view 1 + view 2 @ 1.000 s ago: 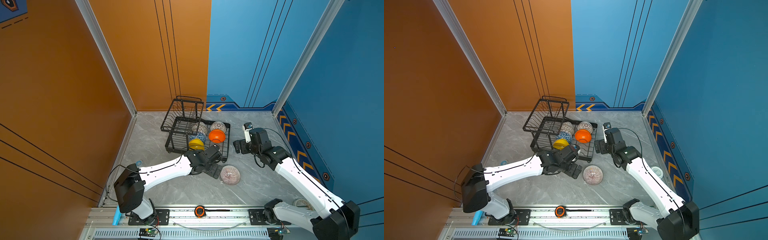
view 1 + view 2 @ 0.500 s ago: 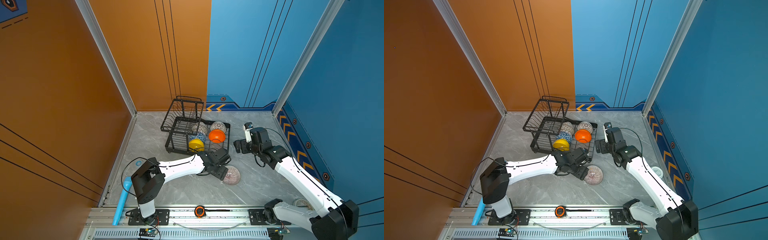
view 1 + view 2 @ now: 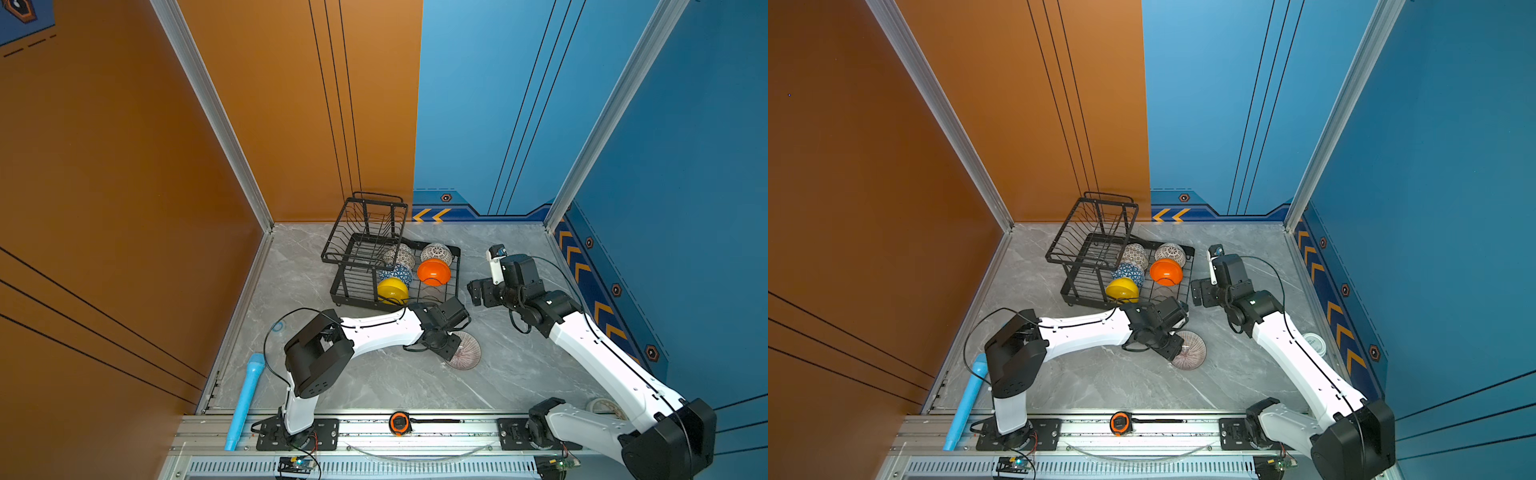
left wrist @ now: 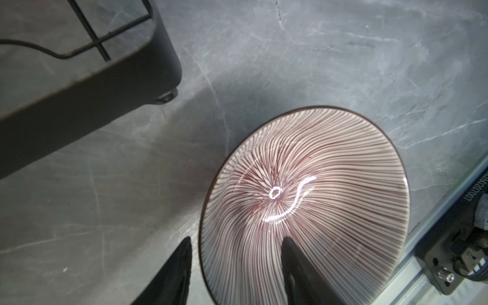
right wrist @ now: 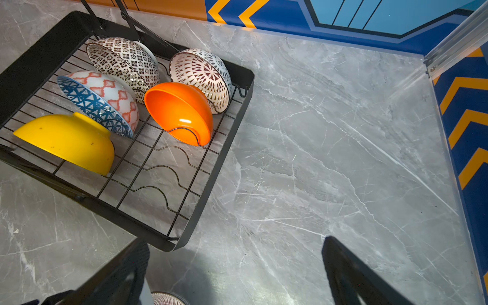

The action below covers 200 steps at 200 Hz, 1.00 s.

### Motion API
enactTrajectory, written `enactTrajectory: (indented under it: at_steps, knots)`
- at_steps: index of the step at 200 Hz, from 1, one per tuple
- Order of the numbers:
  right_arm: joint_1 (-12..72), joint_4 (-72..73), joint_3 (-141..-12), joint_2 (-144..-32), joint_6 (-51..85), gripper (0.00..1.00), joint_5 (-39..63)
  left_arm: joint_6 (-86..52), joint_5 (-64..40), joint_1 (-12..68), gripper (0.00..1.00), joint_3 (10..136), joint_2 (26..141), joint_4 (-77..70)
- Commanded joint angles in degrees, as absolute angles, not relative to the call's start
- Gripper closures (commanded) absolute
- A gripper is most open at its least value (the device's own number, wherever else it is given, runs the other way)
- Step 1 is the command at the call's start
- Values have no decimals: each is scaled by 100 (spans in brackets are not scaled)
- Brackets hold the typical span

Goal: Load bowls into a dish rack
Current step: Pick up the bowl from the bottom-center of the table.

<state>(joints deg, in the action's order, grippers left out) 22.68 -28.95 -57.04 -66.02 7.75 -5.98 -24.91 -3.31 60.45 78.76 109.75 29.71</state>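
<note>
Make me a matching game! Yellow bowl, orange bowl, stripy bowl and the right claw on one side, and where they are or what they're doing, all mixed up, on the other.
1. yellow bowl
2. orange bowl
3. stripy bowl
4. right claw

A. on the table, outside the dish rack, left claw astride its rim
B. open, holding nothing
C. in the rack, just in front of the blue-patterned bowl
D. in the rack, on edge behind a curved wire

Pairs: 1-C, 2-D, 3-A, 4-B
</note>
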Motion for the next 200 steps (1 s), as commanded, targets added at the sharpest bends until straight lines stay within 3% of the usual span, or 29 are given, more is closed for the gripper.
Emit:
enactTrajectory:
  at_steps: [1, 58, 108, 145, 177, 190, 200]
  knots:
    - [2224, -2874, -5660, -6565, 806, 0, -506, -2408, -488, 6097, 48, 8077, 11108, 2982]
    - [2189, -2878, -5669, -6548, 756, 0, -477, -2381, -541, 6065, 63, 8093, 11182, 2980]
    - [2172, -2874, -5651, -6514, 754, 0, -452, -2382, -538, 6042, 88, 8010, 11152, 2980]
    - [2154, -2878, -5617, -6452, 746, 0, -419, -2399, -477, 6036, 98, 7933, 11059, 2985]
    - [2136, -2922, -5568, -6305, 749, 0, -406, -2399, -444, 6036, 100, 7863, 10886, 2984]
    - [2106, -2951, -5532, -6198, 776, 0, -381, -2367, -461, 6037, 93, 7855, 10791, 2992]
    - [2032, -2954, -5489, -6092, 825, 0, -259, -2332, -482, 6038, 100, 7867, 10722, 2996]
